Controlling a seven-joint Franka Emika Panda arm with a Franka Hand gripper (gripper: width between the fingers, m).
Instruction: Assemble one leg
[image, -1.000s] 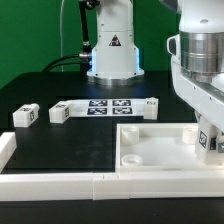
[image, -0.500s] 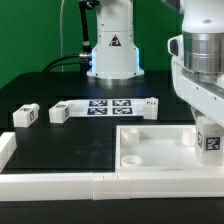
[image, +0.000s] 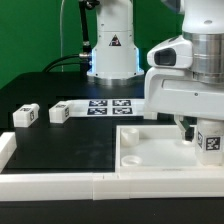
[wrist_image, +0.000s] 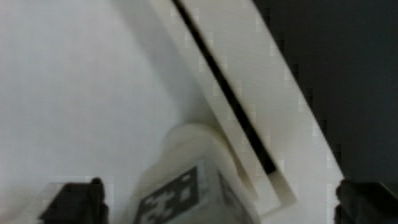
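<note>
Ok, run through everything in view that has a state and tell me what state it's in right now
gripper: open, jaws apart on either side of a leg, holding nothing
leg at tabletop corner: upright, tag facing the camera
tabletop: lying flat, hollow side up
two loose legs: lying on the black table, apart from each other
marker board: flat

Exterior view: low, facing the arm base across the black tabletop (image: 70, 140). Wrist view: close above the leg (wrist_image: 178, 185); both views show it.
</note>
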